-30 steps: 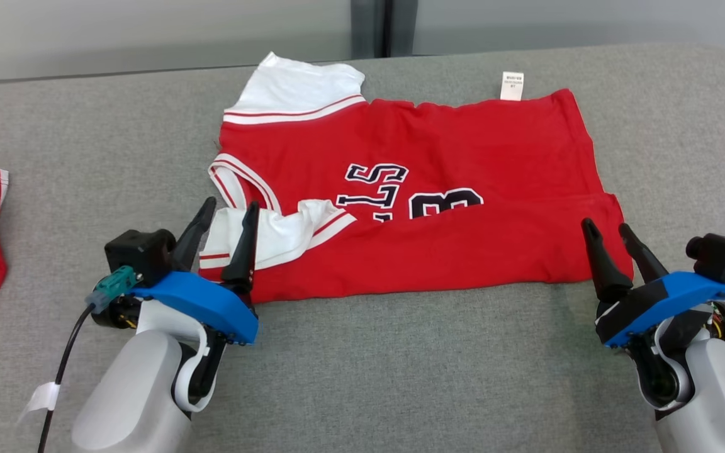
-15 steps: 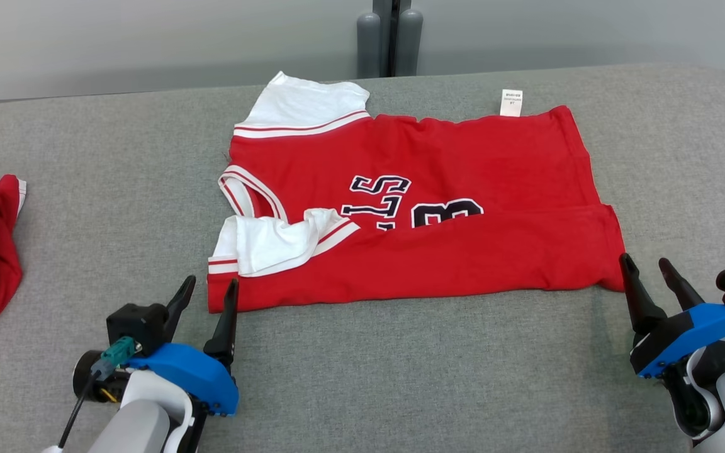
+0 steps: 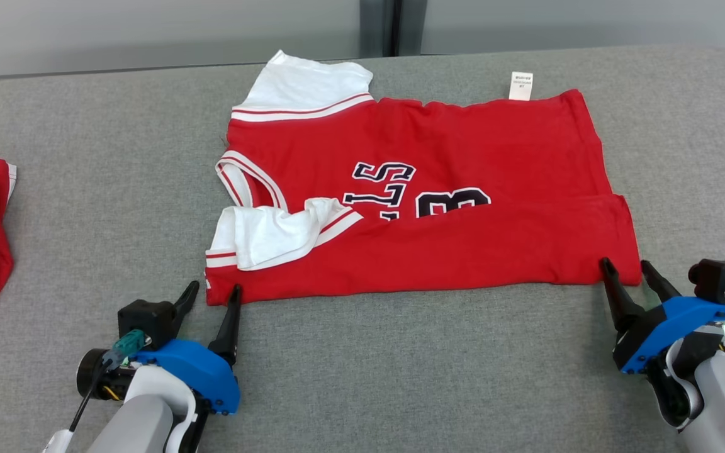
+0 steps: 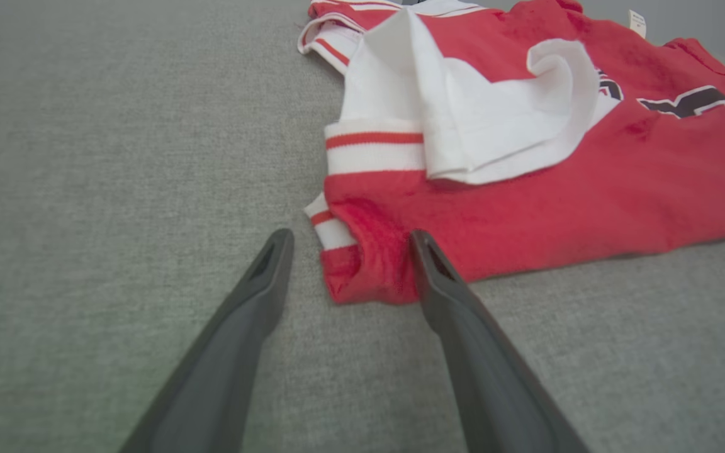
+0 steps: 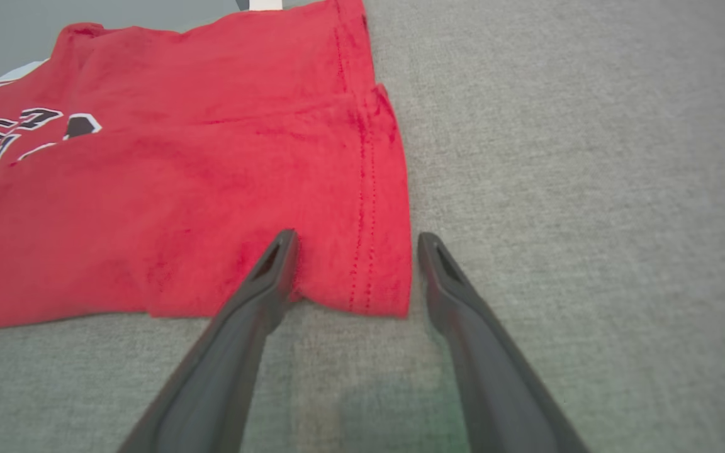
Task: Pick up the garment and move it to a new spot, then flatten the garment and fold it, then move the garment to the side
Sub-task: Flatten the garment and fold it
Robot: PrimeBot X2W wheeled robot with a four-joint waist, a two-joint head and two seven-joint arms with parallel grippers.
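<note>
red garment (image 3: 463,251) corners sit within left tool (image 3: 214,287), right tool (image 3: 625,264)

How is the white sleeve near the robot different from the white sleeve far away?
The near sleeve is crumpled; the far sleeve lies smooth and flat. The near sleeve is flipped onto the red body of the garment; the far sleeve sticks out over the grey surface. Both are white with red stripes.

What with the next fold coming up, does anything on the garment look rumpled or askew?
Yes: the near white sleeve lies crumpled and curled over on the red garment, not flat. The garment's near left corner is slightly rolled.
</note>
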